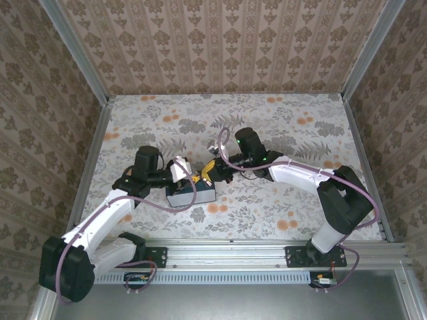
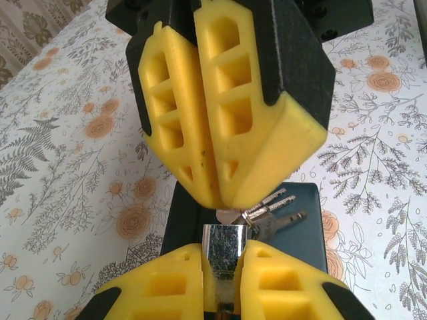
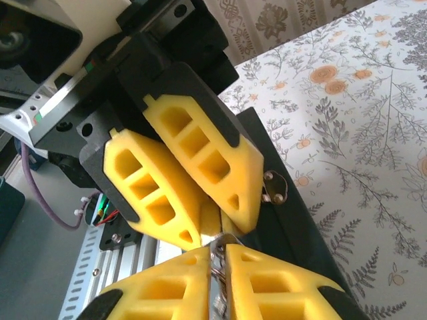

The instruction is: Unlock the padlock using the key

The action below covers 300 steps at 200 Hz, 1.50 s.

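The padlock (image 2: 225,241) is a shiny chrome block, and my left gripper (image 2: 223,259) is shut on its sides, just above a dark-blue box (image 2: 303,240). A small silver key (image 2: 231,215) stands in the padlock's top, with spare keys (image 2: 277,212) hanging from its ring. My right gripper (image 2: 220,200) comes from the opposite side, opening at the key's head. In the right wrist view the key and ring (image 3: 217,277) sit between my right gripper (image 3: 217,257) fingers, tip to tip with the left gripper (image 3: 215,225). From above, both grippers (image 1: 195,179) (image 1: 211,171) meet over the box (image 1: 192,195).
The box has plain sides. It lies on the flower-printed table (image 1: 280,140), near the front rail (image 1: 267,248). Patterned walls close in the left, right and back.
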Available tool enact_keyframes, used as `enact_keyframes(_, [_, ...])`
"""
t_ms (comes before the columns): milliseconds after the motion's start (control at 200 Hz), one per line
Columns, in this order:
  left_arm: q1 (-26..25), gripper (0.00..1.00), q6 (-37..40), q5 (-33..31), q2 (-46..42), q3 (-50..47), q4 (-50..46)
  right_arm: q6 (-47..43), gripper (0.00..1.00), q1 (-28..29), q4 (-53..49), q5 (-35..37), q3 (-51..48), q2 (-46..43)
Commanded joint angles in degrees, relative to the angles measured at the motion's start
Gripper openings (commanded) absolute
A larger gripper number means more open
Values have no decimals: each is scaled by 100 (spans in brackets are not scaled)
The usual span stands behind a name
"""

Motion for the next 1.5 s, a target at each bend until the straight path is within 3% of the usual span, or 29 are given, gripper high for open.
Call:
enact_keyframes(0, [106,0,-57,289,-143,127,642,-132,17,-204,-170,-412,-309,-57])
enact_keyframes(290, [163,0,-17,496,-54,244,414,-309,20,-342,137,-410,-473,-326])
enact_keyframes(580, [295,0,-73,967,129,354,316,-1041,23,-241,422,410,-384,-470])
enact_keyframes(820, [304,0,-112,1134,201,389,301,-1733,23,-72,155,363,-189,-322])
enact_keyframes(1200, [312,0,-111,1238,217,459,227,-2015,24,-20,238,-93,-168,-276])
enact_keyframes(1495, [319,0,-69,1332,201,521,97,-1957,23,85,527,40,-208,-290])
